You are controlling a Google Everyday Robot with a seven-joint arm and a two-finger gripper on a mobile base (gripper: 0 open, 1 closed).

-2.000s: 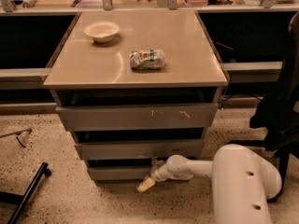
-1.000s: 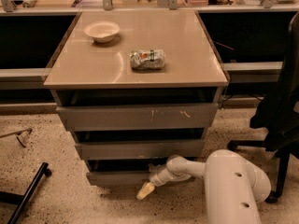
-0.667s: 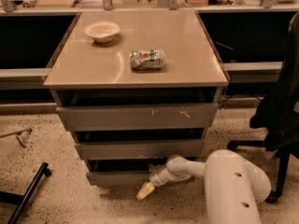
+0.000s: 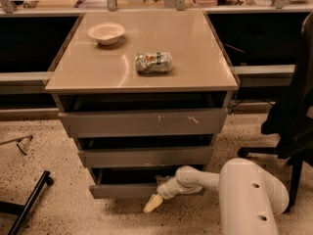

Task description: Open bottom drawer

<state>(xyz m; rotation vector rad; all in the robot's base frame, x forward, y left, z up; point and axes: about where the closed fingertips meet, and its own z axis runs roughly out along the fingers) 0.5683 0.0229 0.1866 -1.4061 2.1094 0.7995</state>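
Observation:
The bottom drawer (image 4: 122,190) is the slimmest grey front, lowest in the cabinet, and it stands pulled out a little, with a dark gap above it. My white arm reaches in from the lower right. My gripper (image 4: 157,199) is at the drawer's front, right of its middle, with a pale yellowish fingertip (image 4: 152,203) hanging just below the front's lower edge. Above are the mid-sized front (image 4: 145,157) and the widest front (image 4: 143,122) with white scratch marks.
On the tan cabinet top (image 4: 195,62) sit a white bowl (image 4: 105,33) and a crumpled snack bag (image 4: 153,62). A black office chair (image 4: 292,116) stands at the right. A black bar (image 4: 28,201) lies on the speckled floor at the left.
The bottom drawer has come out slightly toward me, and my gripper has shifted a little down and left with it.

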